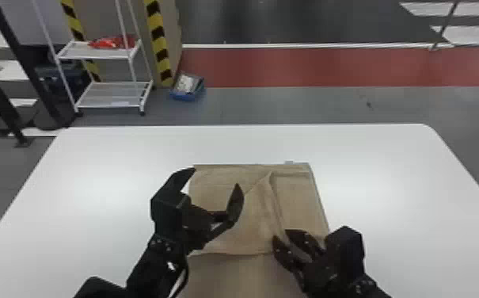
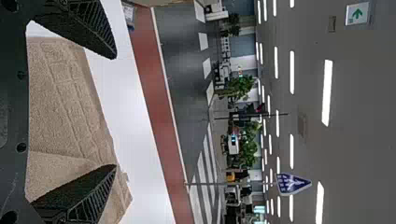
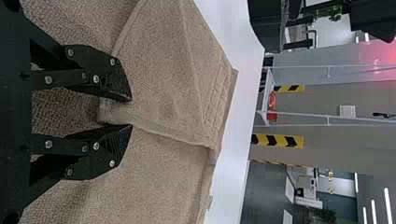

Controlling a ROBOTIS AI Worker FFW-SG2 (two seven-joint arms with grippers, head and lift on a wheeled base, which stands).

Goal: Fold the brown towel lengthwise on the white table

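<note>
The brown towel (image 1: 297,198) lies on the white table (image 1: 388,190), its far part doubled over with a diagonal flap and a raised crease. Over its left side my left gripper (image 1: 216,177) is wide open; in the left wrist view that gripper (image 2: 114,111) has towel (image 2: 60,102) beyond its parted fingers. My right gripper (image 1: 281,234) is at the near right of the folded part, fingers slightly apart. From the right wrist, a hemmed corner of the towel (image 3: 163,74) lies between the fingertips of the right gripper (image 3: 130,113), which is closing on it.
Beyond the table's far edge stand a white wire shelf (image 1: 107,95) with a red item on it and a blue bin (image 1: 187,88) on the floor. Bare tabletop lies left and right of the towel.
</note>
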